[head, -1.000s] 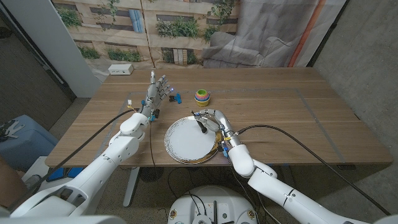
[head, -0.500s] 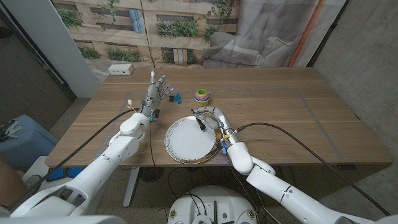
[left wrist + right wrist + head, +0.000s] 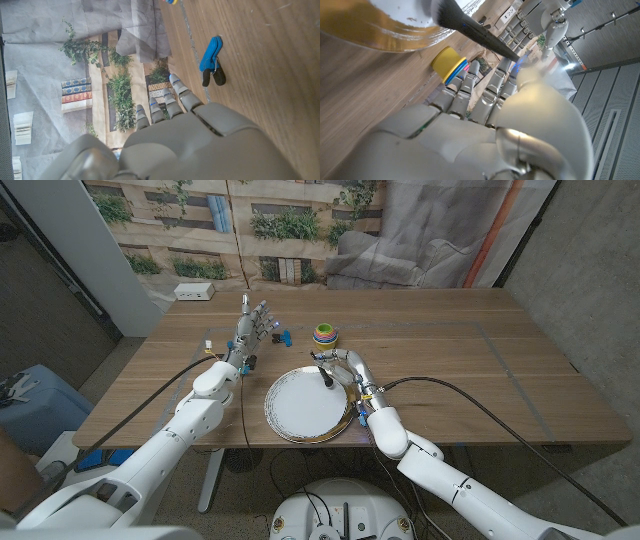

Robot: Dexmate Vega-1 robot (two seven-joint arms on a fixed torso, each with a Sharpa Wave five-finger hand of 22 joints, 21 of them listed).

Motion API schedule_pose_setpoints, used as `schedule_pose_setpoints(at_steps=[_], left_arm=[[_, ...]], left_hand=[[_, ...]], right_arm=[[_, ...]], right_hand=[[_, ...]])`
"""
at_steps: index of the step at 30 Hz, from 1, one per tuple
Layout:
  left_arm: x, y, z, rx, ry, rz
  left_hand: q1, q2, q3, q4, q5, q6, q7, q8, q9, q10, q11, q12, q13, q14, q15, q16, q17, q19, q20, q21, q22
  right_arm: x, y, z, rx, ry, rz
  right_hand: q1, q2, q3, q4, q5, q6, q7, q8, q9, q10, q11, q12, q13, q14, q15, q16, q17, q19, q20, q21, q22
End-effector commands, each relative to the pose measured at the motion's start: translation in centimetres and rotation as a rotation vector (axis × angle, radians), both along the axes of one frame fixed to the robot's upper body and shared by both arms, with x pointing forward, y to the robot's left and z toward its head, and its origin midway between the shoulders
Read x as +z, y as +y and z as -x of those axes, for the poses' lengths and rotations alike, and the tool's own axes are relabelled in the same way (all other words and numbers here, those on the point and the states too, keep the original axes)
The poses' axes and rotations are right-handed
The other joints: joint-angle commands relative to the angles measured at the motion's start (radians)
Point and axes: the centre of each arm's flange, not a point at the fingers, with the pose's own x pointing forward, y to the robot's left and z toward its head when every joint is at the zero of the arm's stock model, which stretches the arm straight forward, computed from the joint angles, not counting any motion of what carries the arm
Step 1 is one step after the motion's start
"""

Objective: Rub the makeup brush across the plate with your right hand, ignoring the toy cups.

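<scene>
A: Where was the makeup brush [image 3: 325, 375]?
B: Held in the right robot hand [image 3: 343, 370], its dark bristle end down on the plate [image 3: 290, 418] near the rim at about two o'clock. In the right wrist view the brush [image 3: 470, 29] ran as a dark shaft from the fingers [image 3: 492, 85] to the plate's white surface [image 3: 395, 15].

A: And the robot hand itself?
B: It sat just outside the plate's rim at two to three o'clock, fingers curled around the handle, arm reaching in from five o'clock.

A: The plate?
B: White with a gold edge, lying on the wooden worktop [image 3: 460, 370] near the front edge at the middle.

A: The toy cups?
B: A stacked, coloured set [image 3: 325, 334] stood beyond the plate at about one o'clock, apart from the right robot hand.

A: The other side?
B: The left robot hand [image 3: 253, 326] stood at about eleven o'clock from the plate, fingers apart and holding nothing. A blue clip [image 3: 283, 336] lay just beside it; the left wrist view showed the clip [image 3: 211, 59] on bare wood.
</scene>
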Motion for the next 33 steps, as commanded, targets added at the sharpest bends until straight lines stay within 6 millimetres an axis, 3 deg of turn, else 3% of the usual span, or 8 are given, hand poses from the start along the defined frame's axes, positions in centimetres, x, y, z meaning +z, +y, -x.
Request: schedule_pose_setpoints(at_steps=[1, 33], left_arm=[[0.0, 0.0, 0.0, 0.000, 0.000, 0.000], [0.0, 0.0, 0.0, 0.000, 0.000, 0.000]], left_hand=[[-0.001, 0.014, -0.001, 0.007, 0.004, -0.001, -0.008, 0.008, 0.002, 0.001, -0.010, 0.007, 0.003, 0.008, -0.013, 0.004, 0.002, 0.008, -0.001, 0.007, 0.005], [-0.001, 0.014, -0.001, 0.007, 0.004, -0.001, -0.008, 0.008, 0.002, 0.000, -0.012, 0.007, 0.003, 0.008, -0.014, 0.004, 0.002, 0.008, -0.001, 0.007, 0.005]], right_arm=[[-0.8, -0.4, 0.4, -0.007, 0.021, -0.009], [-2.5, -0.6, 2.7, -0.012, 0.040, -0.008]], right_hand=[[0.012, 0.002, -0.001, 0.004, 0.009, 0.018, -0.013, 0.005, 0.006, 0.005, 0.004, 0.000, 0.004, -0.005, -0.172, 0.005, 0.002, 0.003, -0.069, 0.005, 0.002], [0.012, 0.002, -0.001, 0.005, 0.010, 0.019, -0.014, 0.001, 0.006, 0.006, 0.004, 0.001, 0.004, -0.005, -0.171, 0.004, 0.002, 0.003, -0.069, 0.005, 0.002]])
